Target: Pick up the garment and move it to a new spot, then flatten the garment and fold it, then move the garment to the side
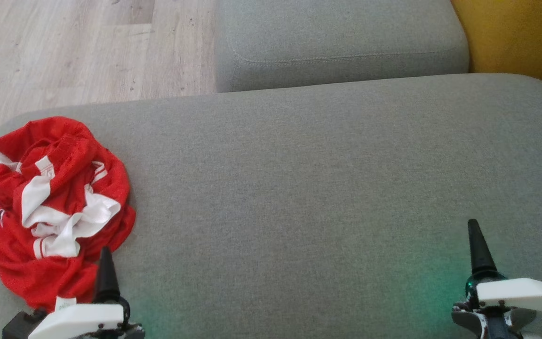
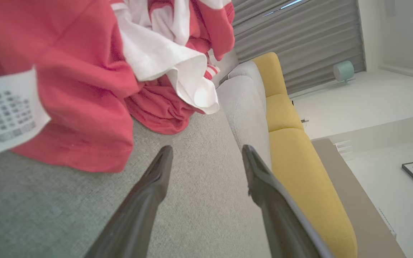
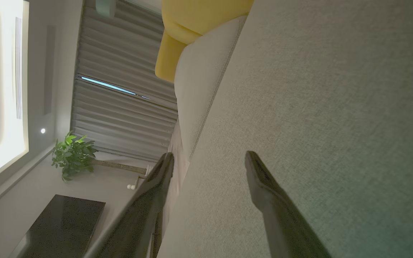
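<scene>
the left gripper [image 2: 206, 148] sits low over the grey cushion [image 1: 299, 165], its fingers parted wide and holding nothing, just beside the near edge of the garment [image 1: 54, 207]. the right gripper [image 3: 209, 154] is likewise spread and empty, well apart at the other end. the red and white garment lies crumpled at the cushion's left end, near its rounded edge. the likely slip is pinching only the loose care label [image 2: 5, 111] or one thin fold, so the heap unravels or drags. a push rather than a pinch could nudge it over the edge to the floor [image 1: 64, 47].
</scene>
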Available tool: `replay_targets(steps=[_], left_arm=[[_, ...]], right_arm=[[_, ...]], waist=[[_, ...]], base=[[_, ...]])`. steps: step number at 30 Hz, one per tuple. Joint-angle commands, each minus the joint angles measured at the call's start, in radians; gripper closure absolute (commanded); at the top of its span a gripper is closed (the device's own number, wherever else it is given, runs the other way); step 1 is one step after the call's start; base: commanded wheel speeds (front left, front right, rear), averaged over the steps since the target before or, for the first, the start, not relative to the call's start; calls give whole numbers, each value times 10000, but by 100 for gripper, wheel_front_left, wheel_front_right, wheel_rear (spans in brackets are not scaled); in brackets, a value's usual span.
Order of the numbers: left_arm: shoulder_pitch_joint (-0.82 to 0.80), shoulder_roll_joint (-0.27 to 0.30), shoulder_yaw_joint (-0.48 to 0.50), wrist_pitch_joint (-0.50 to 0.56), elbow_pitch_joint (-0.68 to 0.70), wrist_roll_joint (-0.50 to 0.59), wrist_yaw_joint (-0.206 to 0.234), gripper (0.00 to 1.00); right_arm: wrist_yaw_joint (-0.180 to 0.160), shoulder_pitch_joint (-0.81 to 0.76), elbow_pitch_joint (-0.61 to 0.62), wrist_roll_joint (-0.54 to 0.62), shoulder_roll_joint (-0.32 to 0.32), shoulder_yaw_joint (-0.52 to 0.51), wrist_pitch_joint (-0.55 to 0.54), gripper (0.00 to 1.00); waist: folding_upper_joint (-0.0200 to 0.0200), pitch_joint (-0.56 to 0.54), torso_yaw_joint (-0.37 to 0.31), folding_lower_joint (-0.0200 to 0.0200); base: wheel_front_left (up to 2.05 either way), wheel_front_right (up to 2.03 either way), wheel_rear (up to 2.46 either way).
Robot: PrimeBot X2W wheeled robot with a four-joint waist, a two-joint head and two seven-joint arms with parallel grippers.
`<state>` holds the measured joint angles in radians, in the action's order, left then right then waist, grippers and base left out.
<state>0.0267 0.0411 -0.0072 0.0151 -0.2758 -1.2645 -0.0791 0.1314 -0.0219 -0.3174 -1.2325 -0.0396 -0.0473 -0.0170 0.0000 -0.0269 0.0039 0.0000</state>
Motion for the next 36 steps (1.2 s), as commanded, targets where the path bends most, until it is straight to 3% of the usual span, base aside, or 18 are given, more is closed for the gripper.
replay_targets(steps=[1,36], left_arm=[[-226,47,-27,-106,433,308,29,0],[6,64,-1040,-1132,1225,5080,636,0]], right_arm=[[-2,290,396,323,-44,121,110,0],[-4,222,865,5721,-77,1580,1142,0]], waist=[[0,-11,3,0],[0,-228,120,0]], base=[[0,0,0],[0,0,0]])
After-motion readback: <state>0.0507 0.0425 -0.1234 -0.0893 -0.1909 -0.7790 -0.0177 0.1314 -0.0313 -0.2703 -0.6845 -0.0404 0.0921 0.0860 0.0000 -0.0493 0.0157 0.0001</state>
